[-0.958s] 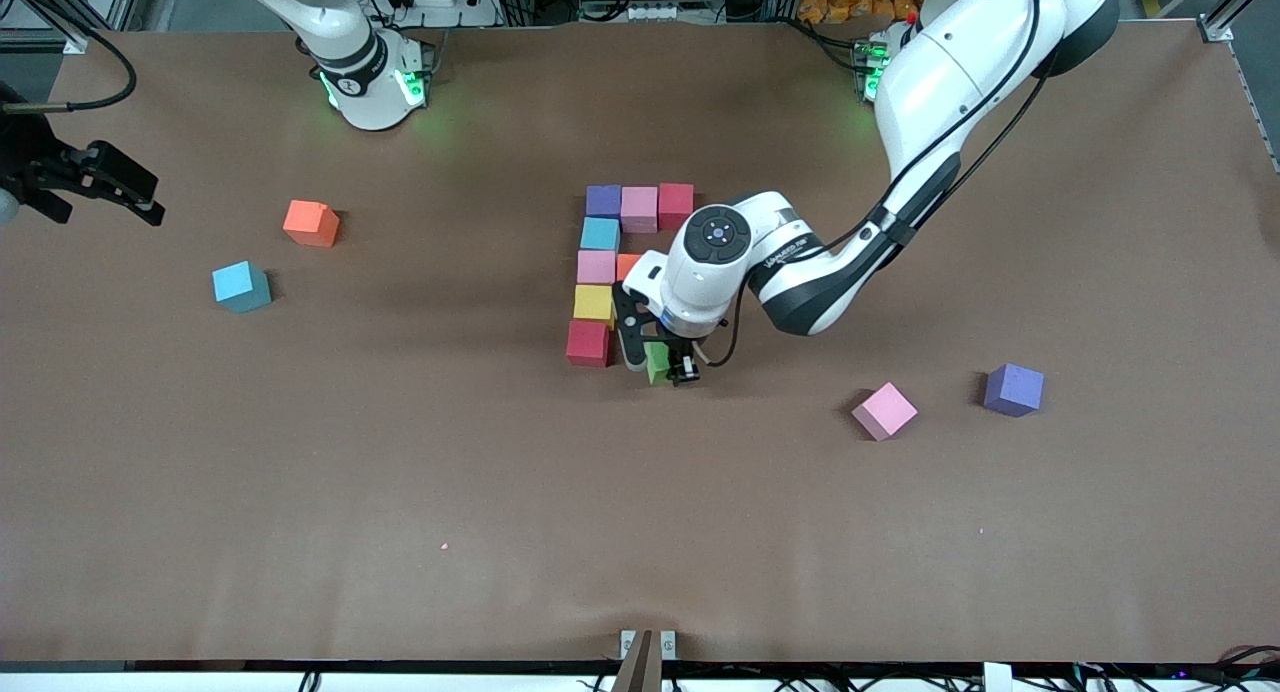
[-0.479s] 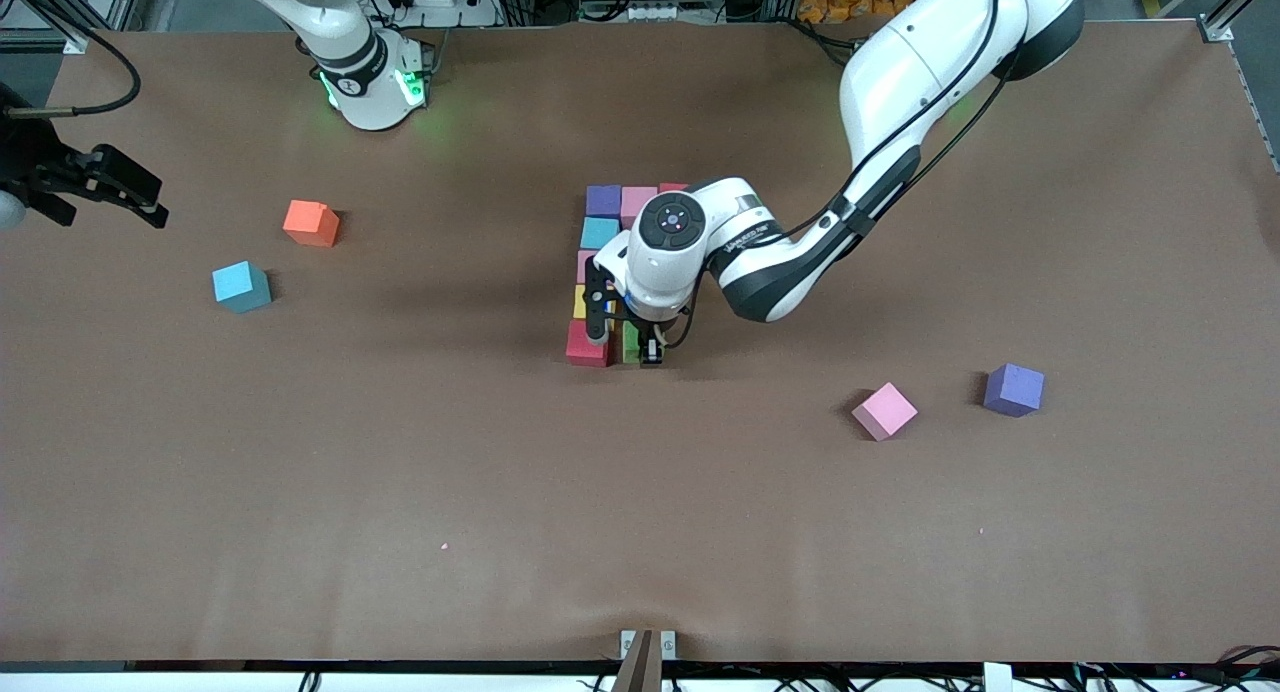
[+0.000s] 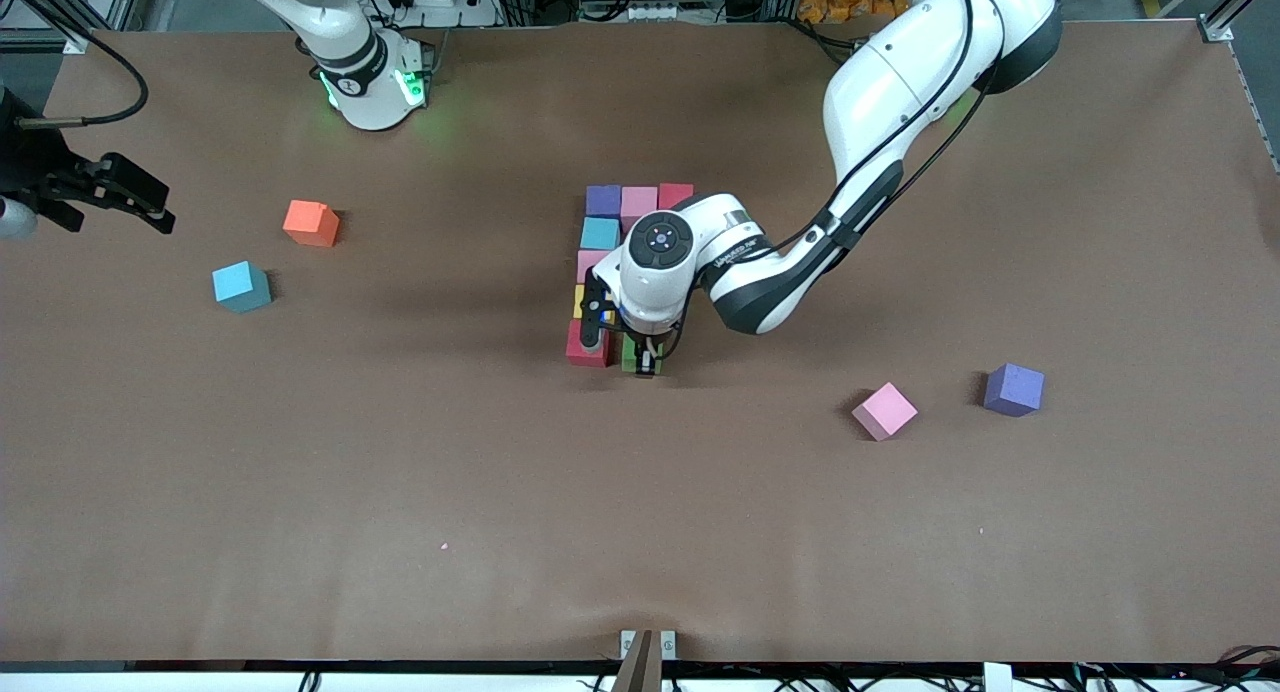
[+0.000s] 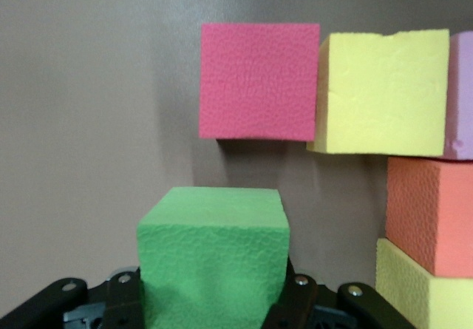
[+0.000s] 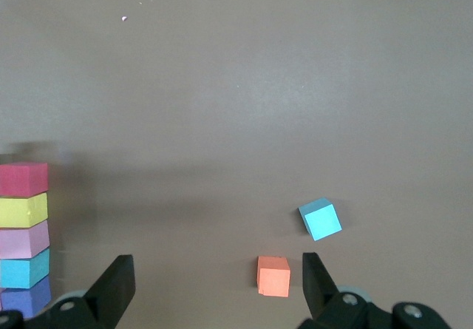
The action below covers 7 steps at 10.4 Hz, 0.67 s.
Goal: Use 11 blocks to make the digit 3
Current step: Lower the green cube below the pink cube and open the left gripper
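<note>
My left gripper (image 3: 634,358) is shut on a green block (image 3: 631,354) (image 4: 213,259), held low beside the red block (image 3: 587,344) (image 4: 259,81) that ends the digit 3's column; a small gap separates them. The column holds purple (image 3: 603,200), blue (image 3: 600,233), pink (image 3: 588,264) and yellow (image 4: 380,92) blocks, with pink (image 3: 639,204) and red (image 3: 676,194) blocks along the row nearest the bases. An orange block (image 4: 430,211) and a second yellow block (image 4: 420,293) show in the left wrist view. The right gripper (image 3: 100,194) (image 5: 214,285) waits open at the right arm's end of the table.
Loose blocks lie apart from the figure: an orange one (image 3: 311,222) (image 5: 273,276) and a blue one (image 3: 241,286) (image 5: 320,219) toward the right arm's end, a pink one (image 3: 884,410) and a purple one (image 3: 1013,389) toward the left arm's end.
The left gripper has carried the green block sideways toward the red block at the column's end. The right arm has barely shifted.
</note>
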Tool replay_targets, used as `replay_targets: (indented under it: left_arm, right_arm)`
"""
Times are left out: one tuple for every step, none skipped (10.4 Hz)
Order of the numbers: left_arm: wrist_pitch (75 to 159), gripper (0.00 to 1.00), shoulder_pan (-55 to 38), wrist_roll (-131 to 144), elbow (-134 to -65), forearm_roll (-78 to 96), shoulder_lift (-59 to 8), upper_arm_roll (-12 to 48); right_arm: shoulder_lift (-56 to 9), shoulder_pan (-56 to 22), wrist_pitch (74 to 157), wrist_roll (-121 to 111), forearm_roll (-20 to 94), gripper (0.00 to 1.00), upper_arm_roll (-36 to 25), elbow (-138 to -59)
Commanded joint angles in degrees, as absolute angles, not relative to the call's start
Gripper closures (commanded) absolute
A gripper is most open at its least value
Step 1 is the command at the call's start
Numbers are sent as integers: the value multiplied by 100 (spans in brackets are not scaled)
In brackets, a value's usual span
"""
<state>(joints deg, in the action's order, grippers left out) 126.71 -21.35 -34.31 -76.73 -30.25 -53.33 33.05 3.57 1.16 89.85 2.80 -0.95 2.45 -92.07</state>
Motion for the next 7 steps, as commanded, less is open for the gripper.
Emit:
replay_targets:
  left_arm:
    - [12507, 90, -2364, -3726, -7269, -2874, -5528, 3164]
    - [12507, 90, -2382, -3727, -7234, -2865, -5572, 3164]
    - [12507, 90, -2391, -3718, -7207, -2865, -5624, 3164]
    - [12507, 90, -2434, -3718, -7172, -2865, -5642, 3147]
    - [12507, 90, -2461, -3718, -7172, -2804, -5643, 3094]
    - [12507, 90, -2487, -3718, -7172, -2760, -5651, 3085]
    - [12507, 90, -2487, -3700, -7163, -2751, -5704, 3085]
  right_arm:
    - [387, 79, 8956, 308, -62, 0, 246, -9220]
    - [395, 79, 8939, 299, -70, 0, 246, -9228]
    - [396, 79, 8938, 299, -70, 0, 237, -9237]
    - [387, 97, 8947, 290, -70, 0, 237, -9246]
    - [387, 105, 8965, 273, -70, 0, 237, -9246]
    - [395, 97, 8956, 272, -70, 0, 237, -9246]
    - [396, 97, 8956, 281, -70, 0, 237, -9246]
